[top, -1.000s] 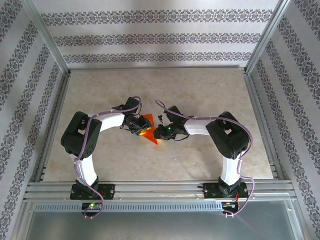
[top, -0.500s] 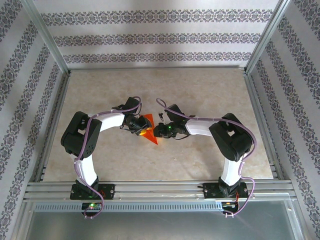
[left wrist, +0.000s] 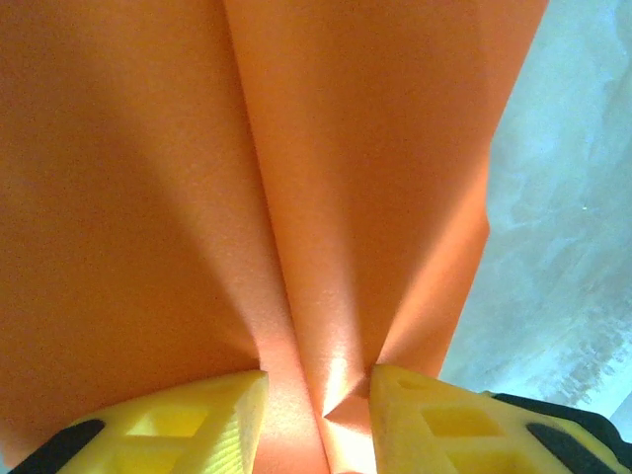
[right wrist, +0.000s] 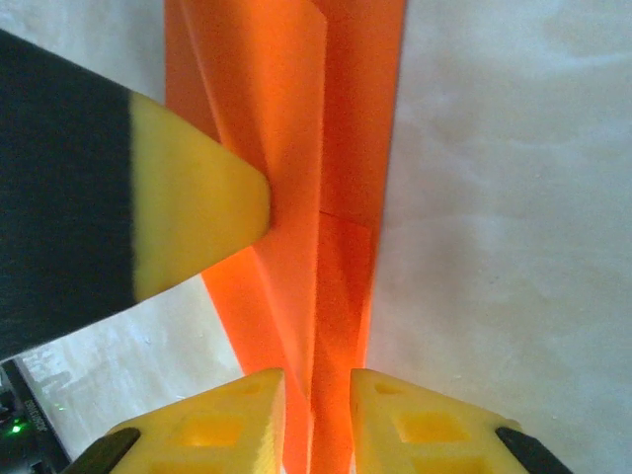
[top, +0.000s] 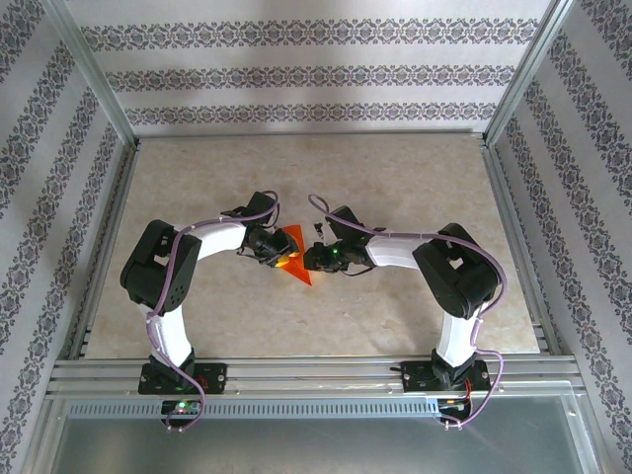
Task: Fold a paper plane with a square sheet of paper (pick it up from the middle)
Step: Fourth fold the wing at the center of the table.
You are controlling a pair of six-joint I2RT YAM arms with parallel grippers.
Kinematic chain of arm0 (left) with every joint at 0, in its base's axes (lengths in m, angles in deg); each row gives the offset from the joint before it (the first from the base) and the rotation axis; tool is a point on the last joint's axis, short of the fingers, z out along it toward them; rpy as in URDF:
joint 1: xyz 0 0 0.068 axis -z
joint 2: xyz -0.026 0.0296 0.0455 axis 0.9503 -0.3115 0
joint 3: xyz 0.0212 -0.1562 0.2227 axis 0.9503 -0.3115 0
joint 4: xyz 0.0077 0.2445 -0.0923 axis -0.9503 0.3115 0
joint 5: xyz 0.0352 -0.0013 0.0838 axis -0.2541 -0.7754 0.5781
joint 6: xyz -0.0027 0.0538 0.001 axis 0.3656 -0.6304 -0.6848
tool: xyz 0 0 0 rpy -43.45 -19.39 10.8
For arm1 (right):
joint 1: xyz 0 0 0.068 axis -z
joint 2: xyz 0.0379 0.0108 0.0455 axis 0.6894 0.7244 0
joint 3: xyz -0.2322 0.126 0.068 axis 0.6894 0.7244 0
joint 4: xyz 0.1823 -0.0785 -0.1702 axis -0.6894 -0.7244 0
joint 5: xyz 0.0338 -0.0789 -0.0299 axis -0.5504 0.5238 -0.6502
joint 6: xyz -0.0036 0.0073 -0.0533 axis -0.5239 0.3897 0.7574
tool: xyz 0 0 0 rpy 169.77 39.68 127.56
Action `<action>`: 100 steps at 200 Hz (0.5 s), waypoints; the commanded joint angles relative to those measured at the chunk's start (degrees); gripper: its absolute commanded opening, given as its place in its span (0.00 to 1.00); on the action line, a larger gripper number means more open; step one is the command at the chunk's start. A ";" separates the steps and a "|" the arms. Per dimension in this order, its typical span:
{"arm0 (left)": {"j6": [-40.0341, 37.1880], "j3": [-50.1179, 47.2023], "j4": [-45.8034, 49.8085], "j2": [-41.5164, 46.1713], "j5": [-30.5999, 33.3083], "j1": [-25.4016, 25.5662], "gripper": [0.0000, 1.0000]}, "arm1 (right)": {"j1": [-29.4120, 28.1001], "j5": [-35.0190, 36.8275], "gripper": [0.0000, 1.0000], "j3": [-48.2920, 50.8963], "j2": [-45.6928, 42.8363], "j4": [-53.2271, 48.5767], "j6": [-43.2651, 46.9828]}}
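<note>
— Where do we find the paper plane (top: 299,273)?

— It sits between our two grippers, near the middle of the tabletop (top: 395,178). From above we see it as a narrow orange-red triangle. Its sharp end lies nearer the arm bases and pokes out just beyond both sets of jaws.

— What does the left gripper (top: 281,259) have?

— In the left wrist view the paper plane (left wrist: 178,178) covers nearly everything ahead of the left gripper (left wrist: 318,390). A raised crease runs straight out from the gap. The jaws stand somewhat apart, pinched on that fold, with each yellow tip touching the paper.

— And the right gripper (top: 310,261)?

— In the right wrist view we see the right gripper (right wrist: 313,405) with its jaws close together. They are closing on the layered edge of the paper plane (right wrist: 346,118), which runs away from them as a tall strip.

— Is anything else touching it?

— One yellow-tipped finger (right wrist: 202,212) of the left gripper comes in from the left of our right jaws. Its tip presses against the paper's side flap. To the right of those jaws we see bare, pale tabletop (right wrist: 513,197).
</note>
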 commanded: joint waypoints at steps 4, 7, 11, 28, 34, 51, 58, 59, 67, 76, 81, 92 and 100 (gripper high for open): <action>-0.83 -2.33 6.10 -4.93 5.72 0.63 0.35 | -0.23 -1.19 0.21 -1.89 1.44 -0.47 0.59; -0.89 -2.30 6.10 -4.93 5.72 0.66 0.35 | -0.24 -1.22 0.21 -1.96 1.52 -0.46 0.62; -0.84 -2.31 6.10 -4.93 5.71 0.68 0.35 | -0.26 -1.35 0.20 -2.11 1.54 -0.45 0.61; -0.82 -2.33 6.10 -4.93 5.62 0.68 0.35 | -0.27 -1.74 0.17 -2.18 1.58 -0.09 0.58; -0.83 -2.27 6.08 -4.93 5.60 0.63 0.35 | -0.32 -1.88 0.16 -2.19 1.63 0.07 0.50; -0.83 -2.25 6.10 -4.93 5.56 0.67 0.35 | -0.27 -2.10 0.14 -2.36 1.80 0.09 0.41; -0.83 -2.21 6.10 -4.93 5.56 0.66 0.35 | -0.28 -2.23 0.13 -2.38 1.89 0.17 0.41; -0.83 -2.20 6.10 -4.93 5.60 0.63 0.35 | -0.27 -2.25 0.13 -2.35 1.94 0.17 0.41; -0.83 -2.19 6.17 -4.87 5.61 0.67 0.35 | -0.31 -2.36 0.12 -2.33 2.05 0.17 0.32; -0.83 -2.14 6.10 -4.87 5.55 0.68 0.35 | -0.27 -2.60 0.12 -2.33 2.16 0.17 0.32; -0.83 -2.19 6.10 -4.75 5.55 0.64 0.35 | -0.28 -2.67 0.12 -2.26 2.20 0.25 0.32; -0.70 -2.23 6.01 -4.66 5.52 0.62 0.35 | -0.44 -2.76 0.12 -2.25 2.24 0.26 0.32; -0.50 -2.35 5.76 -4.53 5.54 0.62 0.34 | -0.43 -2.87 0.12 -2.22 2.07 0.30 0.42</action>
